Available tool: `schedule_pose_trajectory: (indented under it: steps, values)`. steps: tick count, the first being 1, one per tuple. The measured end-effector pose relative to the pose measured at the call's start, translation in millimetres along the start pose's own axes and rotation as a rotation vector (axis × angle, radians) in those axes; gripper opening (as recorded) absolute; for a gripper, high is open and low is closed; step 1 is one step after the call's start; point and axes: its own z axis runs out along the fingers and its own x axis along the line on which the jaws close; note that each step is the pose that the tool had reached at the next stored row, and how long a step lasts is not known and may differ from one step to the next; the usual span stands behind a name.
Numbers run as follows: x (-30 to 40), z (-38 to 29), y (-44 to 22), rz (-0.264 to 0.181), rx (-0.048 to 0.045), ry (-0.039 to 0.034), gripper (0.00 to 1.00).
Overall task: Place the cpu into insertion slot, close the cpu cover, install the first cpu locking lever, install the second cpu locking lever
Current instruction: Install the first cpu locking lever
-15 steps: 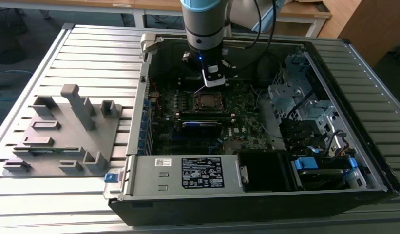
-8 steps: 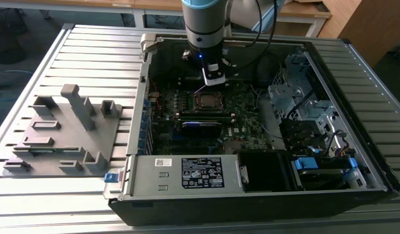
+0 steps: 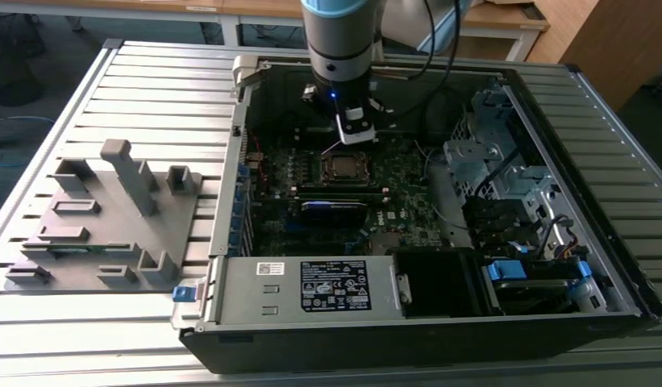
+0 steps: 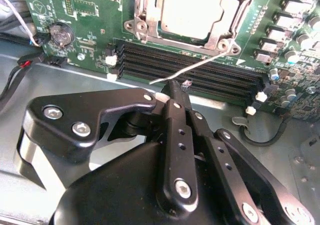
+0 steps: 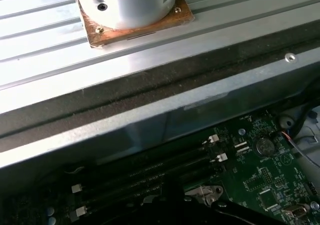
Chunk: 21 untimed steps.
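exterior view is showing, from its left, a grey fixture plate (image 3: 105,218) lying on the slatted table (image 3: 147,81), well apart from the jaws. next comes the open computer case (image 3: 417,339), with the gripper (image 3: 355,135) hanging inside it over the green motherboard (image 3: 401,222). the cpu (image 3: 343,167) is sitting in the insertion slot (image 3: 326,168) just beside the jaws, and metal drive cages (image 3: 492,153) are standing farther toward the exterior view's right. in the second wrist view the jaws are pressing together, clenched with no gap showing at the tips. a thin wire locking lever (image 4: 200,65) is slanting just past the fingertips (image 4: 172,92), and whether it is touching them cannot be told. beyond the jaws the long black memory slots (image 4: 150,60) are running crosswise, and past them the cpu cover (image 4: 215,35) is lying flat around the cpu's silver top. a coin battery (image 4: 61,33) is sitting off to one side of the jaws.
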Motion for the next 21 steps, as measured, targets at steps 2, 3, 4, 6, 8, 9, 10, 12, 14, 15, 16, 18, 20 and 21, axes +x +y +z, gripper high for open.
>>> schedule_pose_trajectory:
  steps: [2,3,4,6,8,9,10,12,14,15,16,18,20,21]
  values:
    - [-0.5,0.1,-0.1,0.000,0.0001,-0.0001,0.10]
    - [-0.6,0.5,-0.3,0.000,-0.0003,-0.0002,0.10]
    - [-0.7,1.0,-0.5,0.000,-0.0001,-0.0002,0.10]
    - [-1.5,2.4,-0.6,0.000,-0.0001,-0.0002,0.10]
    - [-3.6,4.1,-0.4,0.000,0.0000,-0.0002,0.10]
    - [-5.2,4.9,-0.1,0.000,0.0001,-0.0002,0.10]
    - [-6.7,5.8,0.2,0.000,0.0000,-0.0003,0.10]
    - [-9.4,7.5,0.7,0.001,-0.0001,-0.0004,0.10]
    - [-11.3,9.2,0.8,0.001,0.0000,-0.0006,0.10]
    - [-11.9,10.0,0.8,0.001,0.0001,-0.0007,0.10]
    - [-12.1,10.7,0.6,0.002,0.0001,-0.0008,0.10]
    - [-12.2,11.5,0.4,0.002,0.0012,-0.0014,0.10]
    - [-12.2,11.4,0.4,0.002,0.0017,-0.0016,0.10]
    - [-12.2,11.4,0.4,0.002,0.0018,-0.0016,0.10]
